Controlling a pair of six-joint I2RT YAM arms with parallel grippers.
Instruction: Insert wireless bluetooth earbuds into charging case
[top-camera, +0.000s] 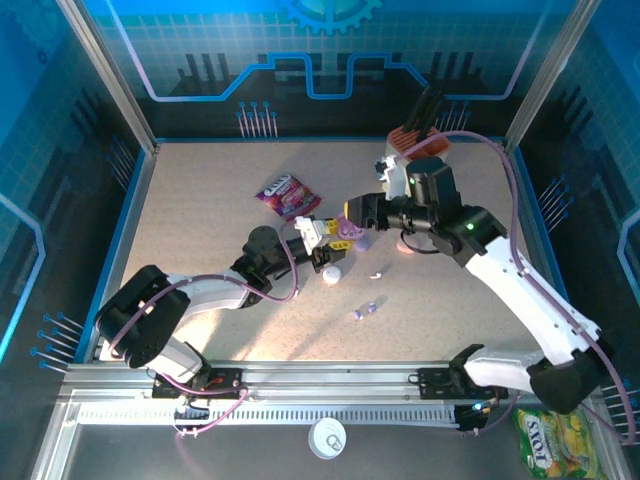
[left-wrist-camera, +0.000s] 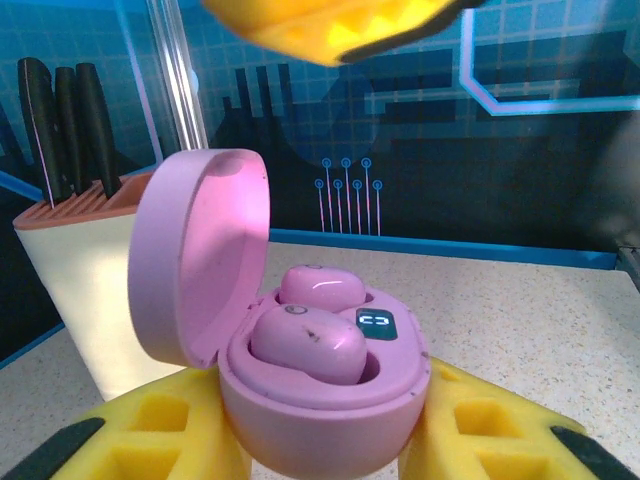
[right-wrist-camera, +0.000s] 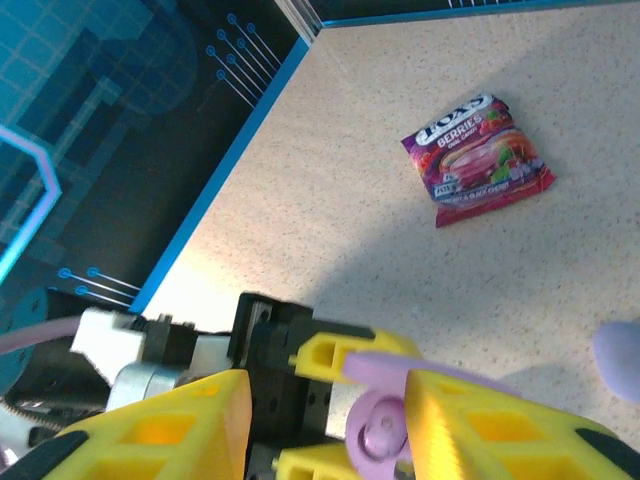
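Firmly, left end effector (left-wrist-camera: 318, 445) grips the open case (left-wrist-camera: 330, 410); right end effector (right-wrist-camera: 335, 420) gapes empty; candy packet (right-wrist-camera: 477, 160) nearby.

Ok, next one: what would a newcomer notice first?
An open pink charging case with two pink earbuds seated in it, clamped between the yellow fingers of the left gripper at mid-table. The right gripper hovers open just above it, and loose earbuds lie on the table nearby. A purple berry-candy packet lies behind them.
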